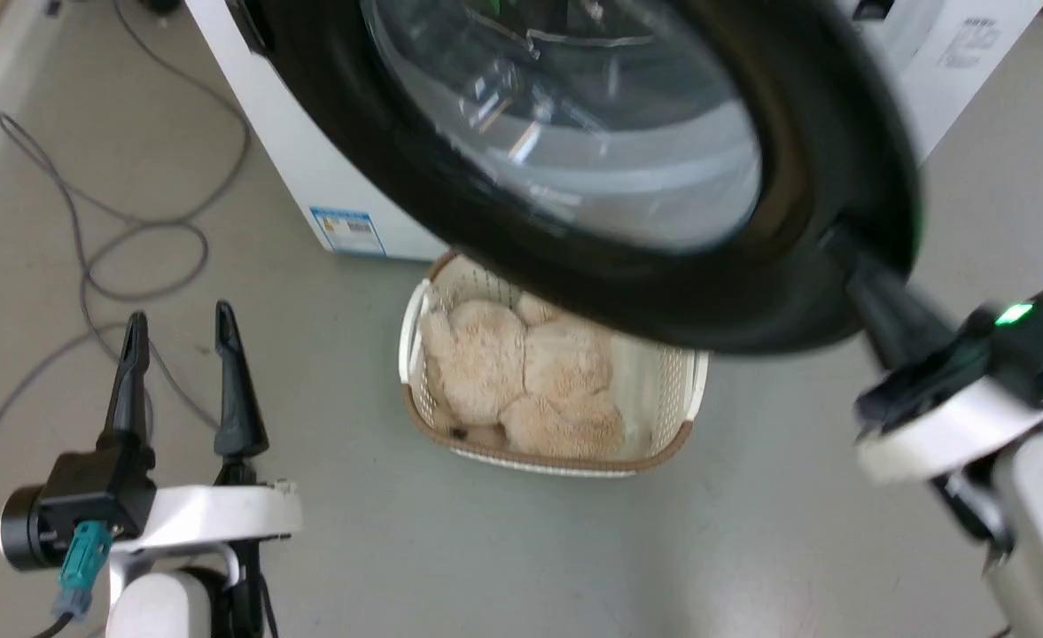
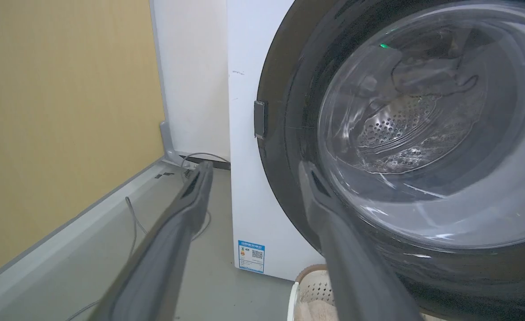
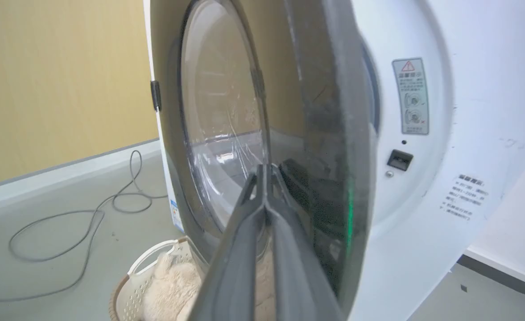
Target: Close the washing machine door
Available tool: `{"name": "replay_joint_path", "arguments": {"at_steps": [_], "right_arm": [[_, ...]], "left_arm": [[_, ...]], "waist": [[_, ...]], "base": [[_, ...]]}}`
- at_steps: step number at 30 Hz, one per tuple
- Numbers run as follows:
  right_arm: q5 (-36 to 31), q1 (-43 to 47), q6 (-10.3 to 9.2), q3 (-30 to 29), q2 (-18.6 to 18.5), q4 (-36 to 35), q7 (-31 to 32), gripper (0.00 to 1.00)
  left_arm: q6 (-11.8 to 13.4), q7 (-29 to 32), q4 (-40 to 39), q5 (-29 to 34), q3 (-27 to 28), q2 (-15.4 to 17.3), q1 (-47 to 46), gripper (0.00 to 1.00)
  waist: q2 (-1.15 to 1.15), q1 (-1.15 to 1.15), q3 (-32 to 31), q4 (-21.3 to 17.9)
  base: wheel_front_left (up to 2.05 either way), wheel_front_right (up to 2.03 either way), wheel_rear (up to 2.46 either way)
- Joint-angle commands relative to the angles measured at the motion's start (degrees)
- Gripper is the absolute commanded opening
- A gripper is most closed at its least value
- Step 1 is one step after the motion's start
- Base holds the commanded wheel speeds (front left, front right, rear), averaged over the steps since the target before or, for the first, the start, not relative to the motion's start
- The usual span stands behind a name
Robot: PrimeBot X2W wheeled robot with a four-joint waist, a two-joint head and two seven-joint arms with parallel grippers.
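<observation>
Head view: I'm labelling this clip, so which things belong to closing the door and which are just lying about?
Job: washing machine door; washing machine; right gripper, jaws shut at the door.
Lying about: laundry basket; fluffy bundle inside it; cable.

Laundry corner: washing machine (image 1: 308, 159), cream basket (image 1: 410, 341), loose floor cables (image 1: 206, 254)

In the head view I lose the top of the washing machine door (image 1: 574, 133) past the upper edge. The door also covers most of the front of the washing machine (image 1: 308, 168) and the far end of the basket (image 1: 556, 462). The right gripper (image 3: 265, 173) is blurred there and its fingertips sit in front of the door's rim, so I cannot tell whether they touch it, and the print on the blue sticker (image 1: 348, 230) is too small for me to read.
</observation>
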Motion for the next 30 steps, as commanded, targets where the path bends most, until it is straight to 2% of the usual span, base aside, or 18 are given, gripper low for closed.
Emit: {"name": "replay_joint_path", "arguments": {"at_steps": [1,11,20,30], "right_arm": [[0.46,-2.09,-0.11,-1.91,0.41,0.76,-0.2,0.0],[-0.63,-12.6,-0.11,-9.55,3.1,7.21,-0.2,0.0],[-1.09,-21.48,-0.11,-12.29,1.98,15.5,-0.2,0.0],[-3.97,-27.53,-0.11,-15.36,2.1,22.01,-0.2,0.0]], "left_arm": [[0.03,-0.25,-0.08,0.25,-0.22,0.0,-1.19,1.0],[0.45,-0.25,-0.36,-0.11,-1.9,-0.02,-6.0,1.0],[1.01,-0.25,-0.95,-1.06,-3.2,-0.02,-8.9,1.0],[1.9,-0.25,-1.04,-1.7,-3.94,-0.02,-9.4,1.0]], "waist": [[0.0,-0.01,1.78,-0.03],[0.0,-0.01,9.29,-0.19],[0.0,-0.01,13.52,0.66],[0.0,-0.01,15.08,1.67]], "base": [[0.0,0.0,0.0],[0.0,0.0,0.0],[0.0,0.0,0.0],[0.0,0.0,0.0]]}}
